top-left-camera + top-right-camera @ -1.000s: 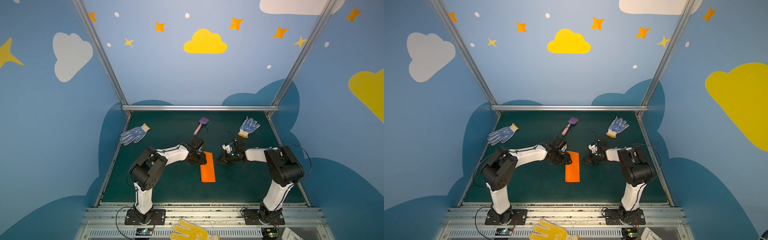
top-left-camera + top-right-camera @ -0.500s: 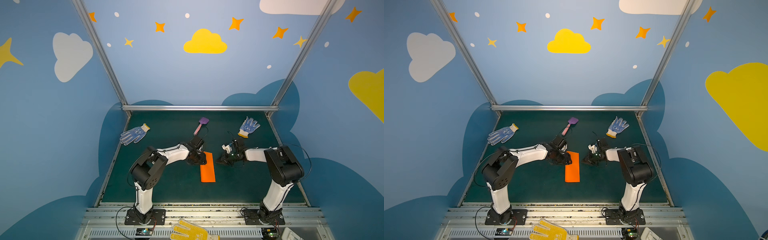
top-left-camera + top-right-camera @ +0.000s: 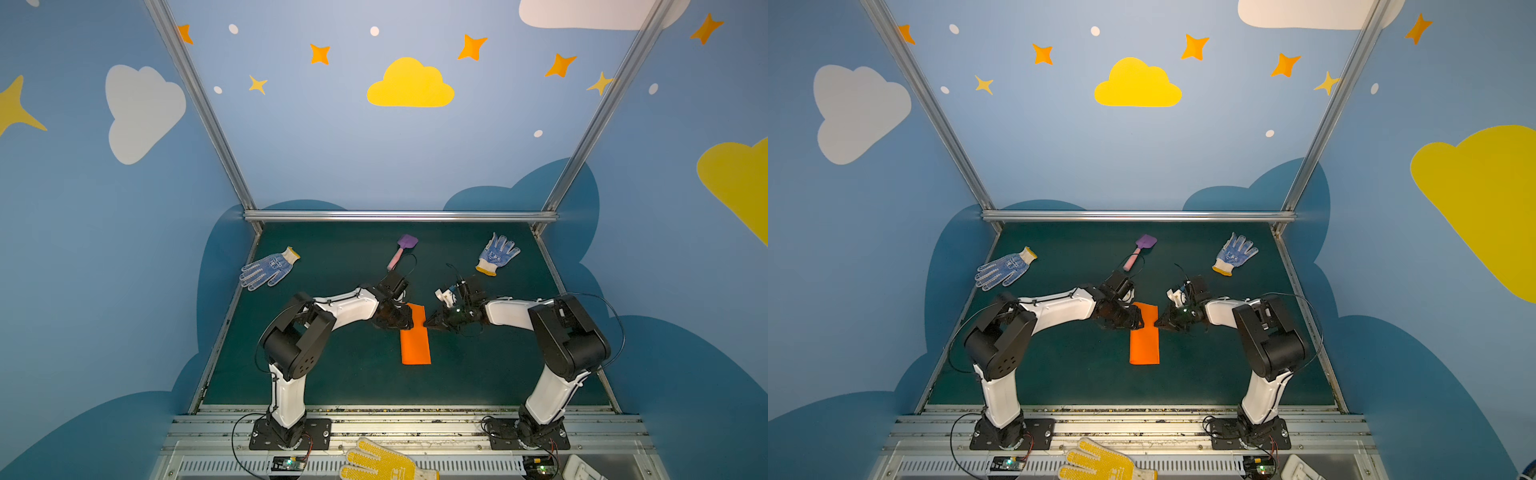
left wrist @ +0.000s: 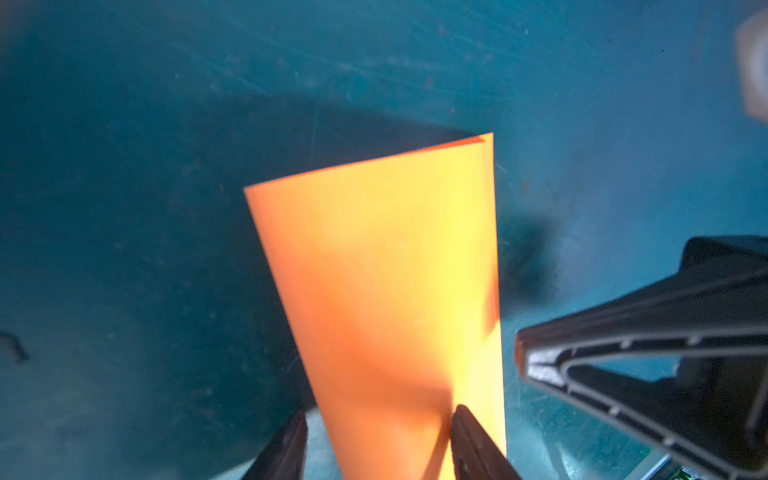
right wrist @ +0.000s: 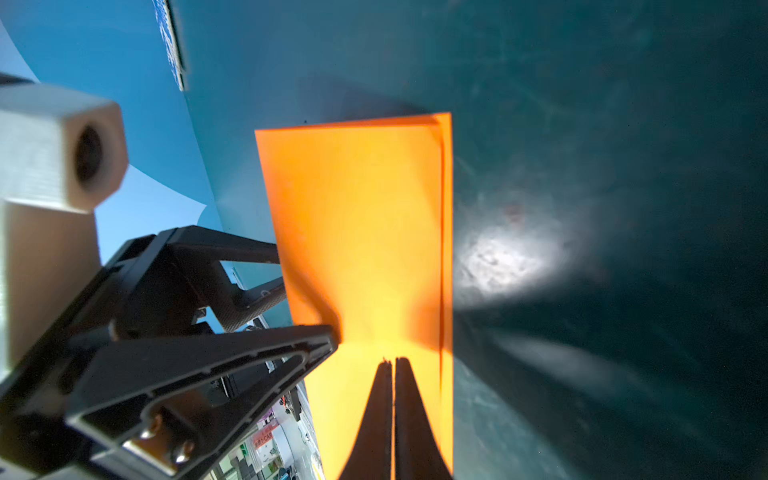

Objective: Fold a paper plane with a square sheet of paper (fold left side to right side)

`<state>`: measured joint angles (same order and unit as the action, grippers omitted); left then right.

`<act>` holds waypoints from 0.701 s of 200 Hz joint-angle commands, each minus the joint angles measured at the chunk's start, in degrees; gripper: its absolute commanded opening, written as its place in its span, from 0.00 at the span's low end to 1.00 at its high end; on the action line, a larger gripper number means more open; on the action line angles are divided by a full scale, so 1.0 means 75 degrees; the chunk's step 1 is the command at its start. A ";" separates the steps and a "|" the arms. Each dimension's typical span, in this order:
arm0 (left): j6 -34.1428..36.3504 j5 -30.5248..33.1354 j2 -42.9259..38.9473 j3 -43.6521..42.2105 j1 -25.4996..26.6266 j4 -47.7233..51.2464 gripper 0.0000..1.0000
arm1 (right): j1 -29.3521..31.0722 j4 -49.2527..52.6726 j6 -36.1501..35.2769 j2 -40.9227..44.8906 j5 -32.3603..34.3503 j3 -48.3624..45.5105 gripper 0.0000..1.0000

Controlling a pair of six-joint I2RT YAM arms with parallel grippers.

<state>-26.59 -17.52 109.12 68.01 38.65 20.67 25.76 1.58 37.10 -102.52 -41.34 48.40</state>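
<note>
The square sheet of paper lies on the green mat in both top views, folded into a long bright-orange rectangle. The paper plane is out of view. My left gripper is at the paper's far left edge, open. In the left wrist view one fingertip rests on the paper and its partner stands off it over the mat. My right gripper comes in from the right, shut. Its joined tips lie over the paper near the right edge.
A purple spatula with a pink handle lies behind the grippers. Blue-dotted gloves lie at far left and far right. A yellow glove rests on the front rail. Walls close in three sides of the mat.
</note>
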 commanded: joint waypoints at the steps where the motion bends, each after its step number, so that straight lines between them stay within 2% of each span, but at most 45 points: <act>1: 0.0147 0.0238 0.0600 -0.0132 0.0014 0.0349 0.56 | 0.0167 0.0014 0.0053 -0.0055 0.0099 0.0224 0.00; 86: 0.0209 0.0279 0.0650 -0.0126 0.0032 0.0410 0.56 | 0.0275 -0.0077 0.0036 -0.0621 0.0390 0.0142 0.00; 140: 0.0278 0.0313 0.0589 -0.0126 0.0027 0.0488 0.57 | 0.0222 -0.0129 0.0057 -0.0592 0.0409 0.0042 0.00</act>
<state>-25.89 -17.54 109.58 68.75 38.70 21.69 27.57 0.58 37.34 -106.06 -40.01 49.58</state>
